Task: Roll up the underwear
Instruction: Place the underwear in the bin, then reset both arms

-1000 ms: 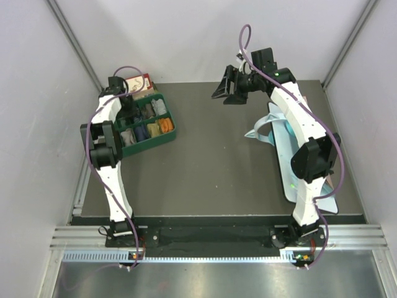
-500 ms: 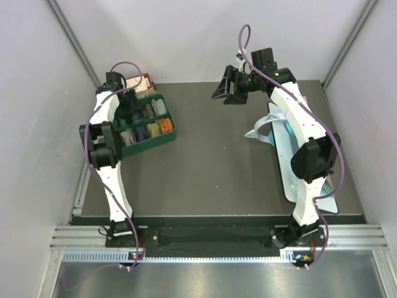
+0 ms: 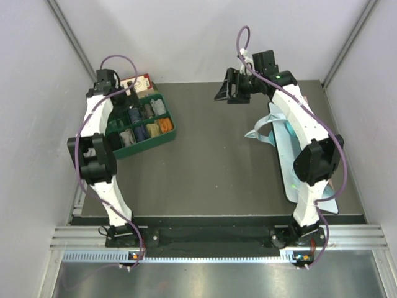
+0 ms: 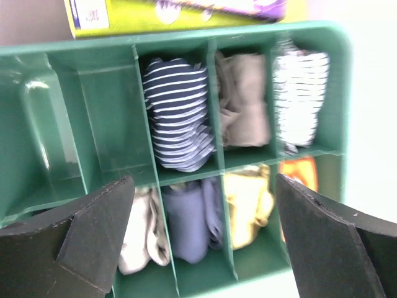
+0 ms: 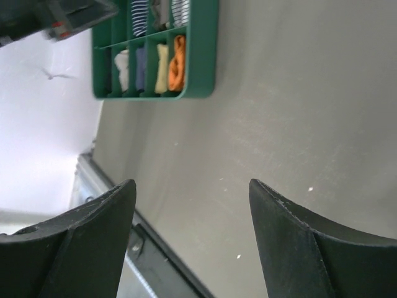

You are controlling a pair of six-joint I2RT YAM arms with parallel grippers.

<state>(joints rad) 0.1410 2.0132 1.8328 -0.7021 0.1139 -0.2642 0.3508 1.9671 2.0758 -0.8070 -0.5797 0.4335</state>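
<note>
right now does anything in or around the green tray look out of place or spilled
Nothing spilled or damaged. The green tray sits skewed on the table, and the navy striped roll is tucked in its own slot. The compartment beside it is empty.

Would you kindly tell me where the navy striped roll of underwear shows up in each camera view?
Top external: navy striped roll in the green tray's far row, upper left.
Left wrist: centre of frame, far row.
Right wrist: at the top edge, cut off.
Shared landmark: the orange roll in the tray's corner compartment.
</note>
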